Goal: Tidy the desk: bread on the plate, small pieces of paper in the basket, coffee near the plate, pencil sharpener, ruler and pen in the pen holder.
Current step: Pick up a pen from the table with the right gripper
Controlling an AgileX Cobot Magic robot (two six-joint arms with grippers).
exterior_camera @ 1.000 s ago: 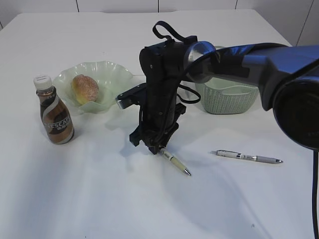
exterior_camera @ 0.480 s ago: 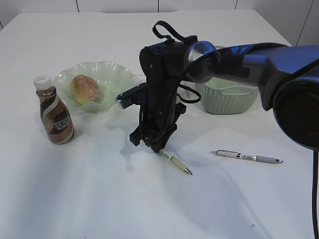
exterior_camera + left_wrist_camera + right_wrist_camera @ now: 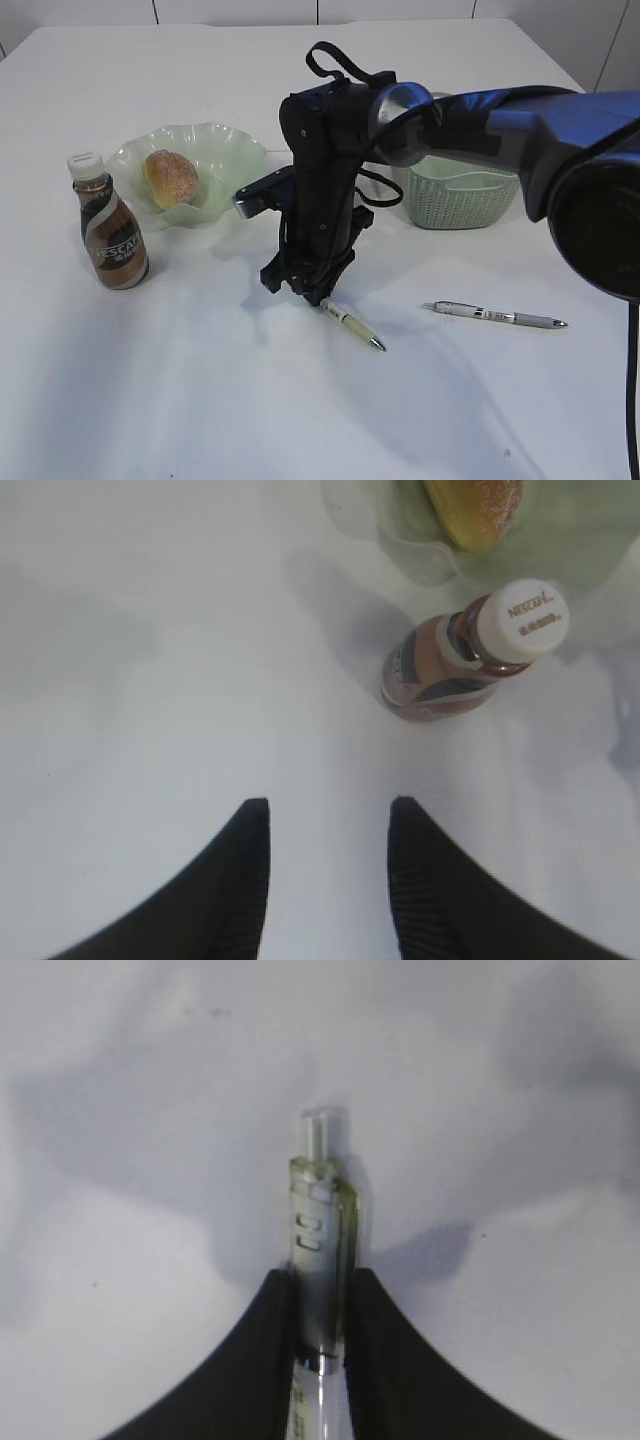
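My right gripper points down at mid-desk, shut on the clicker end of a pale pen whose tip rests on the desk. In the right wrist view the pen is pinched between both jaws of the right gripper. A second pen lies to the right. The bread sits on the green plate, with the coffee beside it. The left gripper hangs open above bare desk near the coffee. Pieces of paper, ruler, pencil sharpener and pen holder are out of view.
The sage-green basket stands behind the right arm, partly hidden by it. The right arm spans the right half of the exterior view. The plate rim and bread show at the top of the left wrist view.
The right gripper's jaws have closed onto the pen's clicker end. The pen has barely shifted. The left gripper has not moved.
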